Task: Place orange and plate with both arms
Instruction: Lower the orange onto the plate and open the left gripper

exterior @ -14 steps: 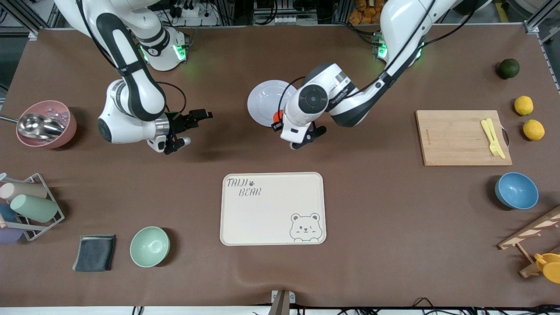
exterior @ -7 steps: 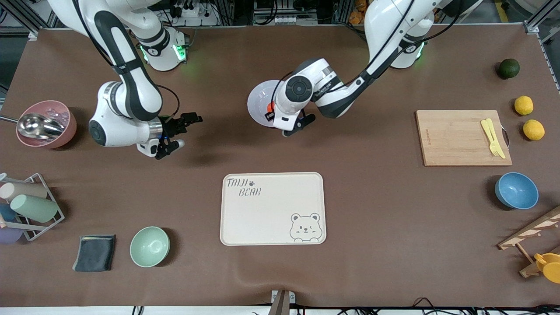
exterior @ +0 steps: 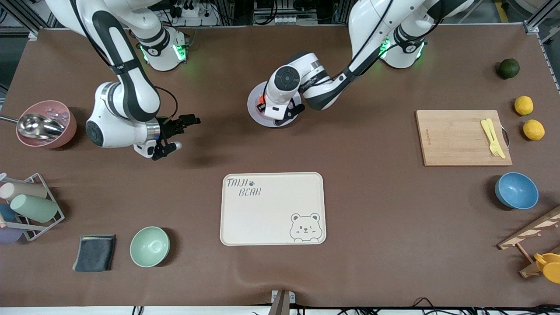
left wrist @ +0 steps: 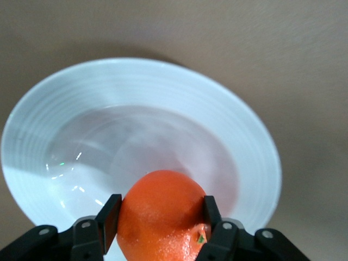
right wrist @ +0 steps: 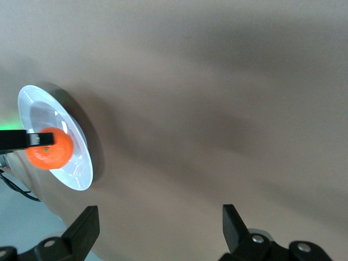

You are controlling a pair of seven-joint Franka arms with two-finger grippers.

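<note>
At the right arm's end of the tabletop [exterior: 376, 205] stands one pink bowl [exterior: 52, 124] with one metal scoop [exterior: 39, 126] in it. Nearer the front camera is one wire rack [exterior: 41, 205] of cups; how many cups it holds is hard to count, since the edge of the view cuts them off. Beside it lie one dark folded cloth [exterior: 94, 253] and one green bowl [exterior: 149, 246].

The right claw [exterior: 173, 135] hangs over bare tabletop with its fingers spread wide and nothing between them; that arm waits.

In the middle lies one cream tray [exterior: 273, 208] printed with a bear. Farther from the front camera than the tray sits the one plate [exterior: 255, 105], pale and round. The left claw [left wrist: 161, 223] is over the plate's bowl, pinching the one orange [left wrist: 162, 216] between its two pads, just above the plate's surface.

Toward the left arm's end lie one wooden cutting board [exterior: 459, 138] carrying yellow plastic cutlery [exterior: 492, 137], one blue bowl [exterior: 516, 190], two lemons [exterior: 523, 105], one dark green fruit [exterior: 509, 68] and one wooden stand [exterior: 531, 232].
</note>
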